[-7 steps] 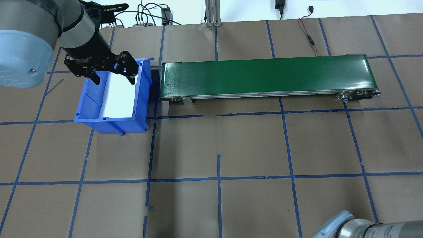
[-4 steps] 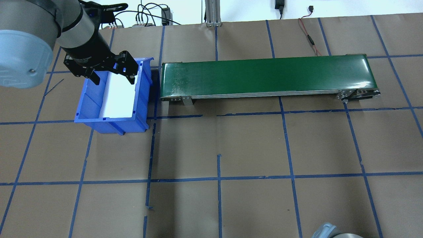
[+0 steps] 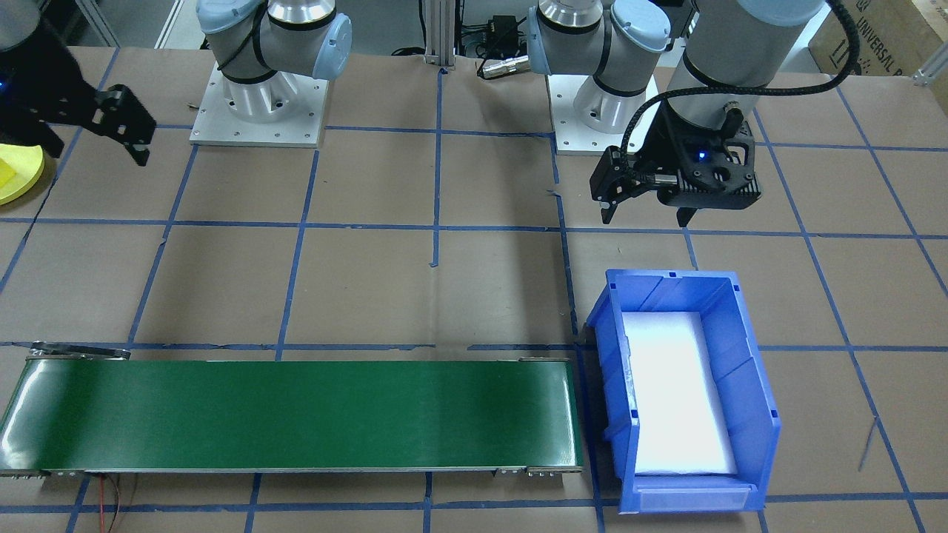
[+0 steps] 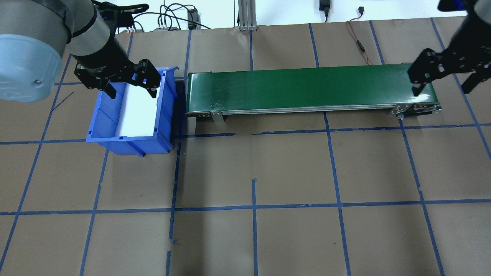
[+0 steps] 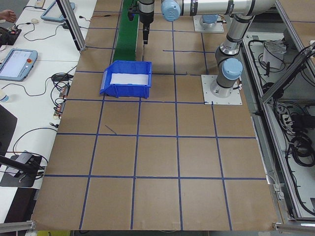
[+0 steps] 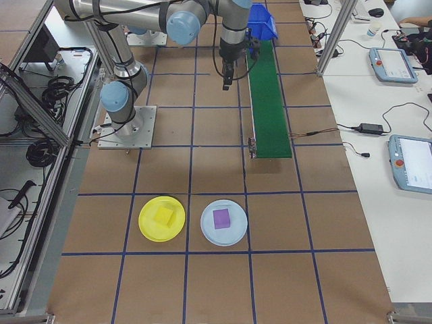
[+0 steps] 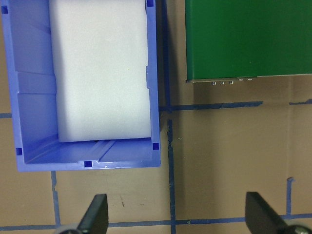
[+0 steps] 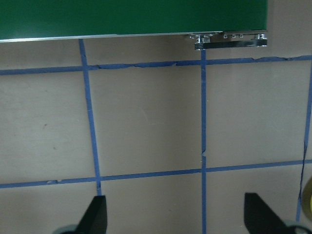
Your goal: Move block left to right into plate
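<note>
Seemingly the transfer is done or between rounds, since no block rides the belt. From the front-facing view, the left claw (image 3: 646, 215) hangs wide open and empty just behind the blue rectangular plastic bin with a white floor (image 3: 748, 385), while the right claw (image 3: 92, 141) hangs spread and empty beside the small round bright-yellow plastic plate (image 3: 18, 181) at the left edge. Overhead, the long green conveyor belt (image 4: 310, 88) lies bare, with the right claw above its right end. The right-side view shows a yellow square block (image 6: 163, 215) already lying in the yellow plate, next to a pale blue round plate (image 6: 223, 222) holding a purple square block (image 6: 221, 218). Both wrist views show fingers spread apart over the brown paper-covered tabletop (image 8: 146, 131), gripping nothing. I judge any next move needs a fresh block in the bin, which now holds none.
</note>
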Controlling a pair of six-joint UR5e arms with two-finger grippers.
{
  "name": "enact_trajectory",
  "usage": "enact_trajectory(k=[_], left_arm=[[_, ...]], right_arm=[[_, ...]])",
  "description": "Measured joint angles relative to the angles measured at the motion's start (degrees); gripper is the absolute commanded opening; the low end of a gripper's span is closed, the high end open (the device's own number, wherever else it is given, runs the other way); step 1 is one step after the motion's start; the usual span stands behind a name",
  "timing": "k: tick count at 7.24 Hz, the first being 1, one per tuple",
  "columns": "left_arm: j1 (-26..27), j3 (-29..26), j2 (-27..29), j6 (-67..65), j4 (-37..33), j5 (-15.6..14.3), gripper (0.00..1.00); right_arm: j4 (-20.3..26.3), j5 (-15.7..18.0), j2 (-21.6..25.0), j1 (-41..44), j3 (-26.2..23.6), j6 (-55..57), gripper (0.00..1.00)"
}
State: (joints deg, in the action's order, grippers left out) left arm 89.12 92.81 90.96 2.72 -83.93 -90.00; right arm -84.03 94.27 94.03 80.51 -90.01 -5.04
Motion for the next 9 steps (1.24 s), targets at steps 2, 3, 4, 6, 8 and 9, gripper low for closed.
enact_trajectory(k=[2, 3, 4, 6, 8, 9], left_arm=[[0.00, 0.00, 0.00, 0.00, -0.08, 0.00, 1.00], [0.00, 0.00, 0.00, 0.00, -0.09, 0.00, 1.00], [0.00, 0.00, 0.00, 0.00, -0.09, 0.00, 1.00], [0.00, 0.00, 0.00, 0.00, -0.09, 0.00, 1.00], [0.00, 0.00, 0.00, 0.00, -0.10, 0.00, 1.00], [0.00, 0.00, 0.00, 0.00, -0.09, 0.00, 1.00]], right_arm=[[-0.62, -2.37, -0.62, 9.65, 1.97, 16.40, 1.00], [-1.07, -3.59, -0.89, 11.26, 2.40, 20.01, 1.00], [-1.51, -4.19, -1.04, 11.80, 2.39, 21.33, 1.00], [-3.00, -4.43, -0.80, 11.99, 1.42, 21.78, 1.00], [-3.42, -4.07, -0.37, 12.01, 0.40, 21.75, 1.00], [-3.47, -4.01, -0.36, 12.05, 0.26, 21.74, 1.00]])
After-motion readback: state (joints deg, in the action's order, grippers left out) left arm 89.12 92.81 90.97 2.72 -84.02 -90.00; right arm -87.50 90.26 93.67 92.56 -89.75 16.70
